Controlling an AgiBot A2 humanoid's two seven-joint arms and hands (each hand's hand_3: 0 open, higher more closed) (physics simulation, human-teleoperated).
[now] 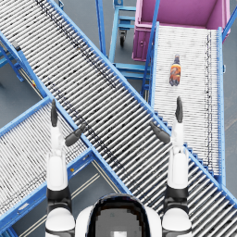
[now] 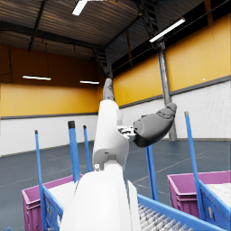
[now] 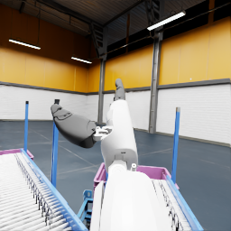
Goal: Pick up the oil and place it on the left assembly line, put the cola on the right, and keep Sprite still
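A small bottle with an orange label and dark cap point(image 1: 175, 71) lies on the right roller conveyor point(image 1: 203, 92), far from both hands. My left hand point(image 1: 58, 125) is raised over the edge between the left conveyor point(image 1: 18, 152) and the middle one, fingers straight, thumb out, holding nothing. Above the middle conveyor's right rail, my right hand point(image 1: 173, 125) is held the same way, also empty. The wrist views show the left hand point(image 2: 135, 122) and the right hand point(image 3: 97, 122) pointing up into the hall. No other bottle shows.
A wide diagonal roller conveyor point(image 1: 92, 83) with blue rails crosses the scene. A magenta bin point(image 1: 185, 18) stands at the far end of the right conveyor; more magenta bins point(image 2: 198, 189) appear in the wrist views. Blue posts point(image 1: 100, 23) and grey floor lie between the lines.
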